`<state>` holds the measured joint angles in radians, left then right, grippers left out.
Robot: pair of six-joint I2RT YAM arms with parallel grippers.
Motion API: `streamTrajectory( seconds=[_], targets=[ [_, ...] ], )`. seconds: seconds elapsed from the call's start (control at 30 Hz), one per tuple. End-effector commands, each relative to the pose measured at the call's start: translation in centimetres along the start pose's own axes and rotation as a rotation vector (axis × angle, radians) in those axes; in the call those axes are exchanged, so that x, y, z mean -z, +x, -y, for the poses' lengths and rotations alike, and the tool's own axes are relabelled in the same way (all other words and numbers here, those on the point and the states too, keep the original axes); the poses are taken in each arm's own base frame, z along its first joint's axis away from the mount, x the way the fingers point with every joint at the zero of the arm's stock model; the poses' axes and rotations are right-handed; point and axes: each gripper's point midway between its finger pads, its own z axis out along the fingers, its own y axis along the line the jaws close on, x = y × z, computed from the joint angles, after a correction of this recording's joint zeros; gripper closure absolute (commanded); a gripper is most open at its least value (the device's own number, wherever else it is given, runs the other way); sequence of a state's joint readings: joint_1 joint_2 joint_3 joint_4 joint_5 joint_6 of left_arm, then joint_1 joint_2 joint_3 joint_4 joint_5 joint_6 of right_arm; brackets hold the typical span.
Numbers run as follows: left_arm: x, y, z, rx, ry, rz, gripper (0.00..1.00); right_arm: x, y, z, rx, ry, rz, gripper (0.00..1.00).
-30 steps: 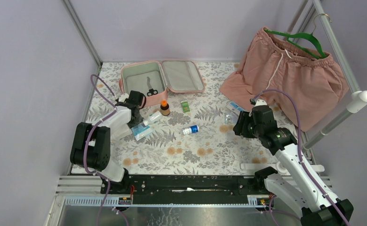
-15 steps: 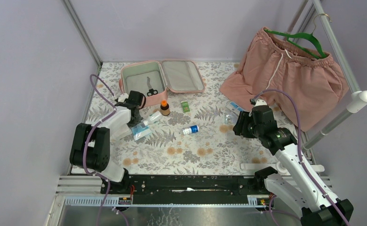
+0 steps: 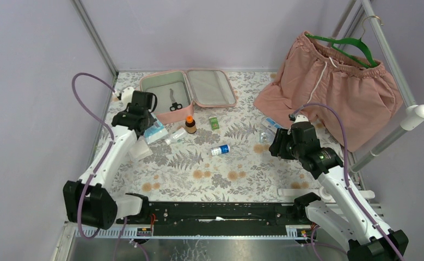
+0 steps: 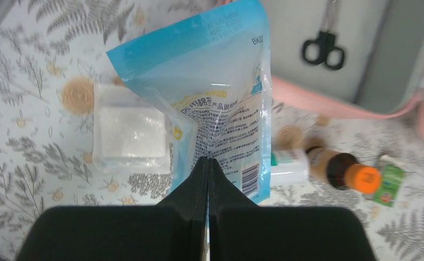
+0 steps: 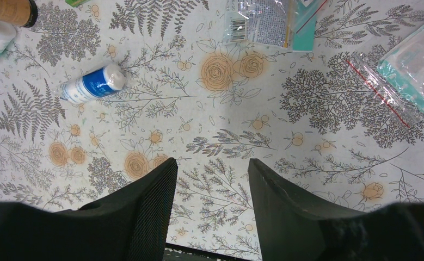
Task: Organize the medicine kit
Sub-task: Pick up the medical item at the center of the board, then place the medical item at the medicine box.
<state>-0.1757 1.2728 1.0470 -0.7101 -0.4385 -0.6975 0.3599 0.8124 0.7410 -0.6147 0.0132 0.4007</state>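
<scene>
The pink rectangular soft zip medicine kit (image 3: pixel 212 88) lies open, grey-lined, black scissors (image 3: pixel 174 103) inside. The left gripper (image 4: pixel 208 161) pinches a blue plastic pouch (image 4: pixel 209 92); the right gripper (image 5: pixel 212 166) gapes empty.

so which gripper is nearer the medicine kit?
Left. Left gripper, shut on a blue pouch, hangs right beside the medicine kit; right gripper is far across the table.

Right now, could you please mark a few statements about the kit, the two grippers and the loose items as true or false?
1. The left gripper is shut on the blue pouch. True.
2. The medicine kit is zipped closed. False: it lies open.
3. The scissors lie inside the kit. True.
4. The right gripper holds the blue-and-white bottle. False: it is open and empty, and the bottle lies on the table.
</scene>
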Motion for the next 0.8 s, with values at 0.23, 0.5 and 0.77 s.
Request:
streamTrajectory(
  seconds=[0.23,0.5,0.77],
  targets=[
    [1.0,-9.3,8.3,-0.312,0.259,0.169,1.00,0.0,-0.6,-0.5,0.006,-0.026,0.023,0.41],
    [-4.2,-12.7,14.0,-0.460,0.348,0.169,1.00,-0.1,-0.5,-0.5,0.009,-0.024,0.016,0.41],
    [-11.1,-12.4,17.1,-0.413,0.373,0.078,1.00,-0.3,-0.5,-0.3,0.012,-0.010,0.012,0.41]
  ],
)
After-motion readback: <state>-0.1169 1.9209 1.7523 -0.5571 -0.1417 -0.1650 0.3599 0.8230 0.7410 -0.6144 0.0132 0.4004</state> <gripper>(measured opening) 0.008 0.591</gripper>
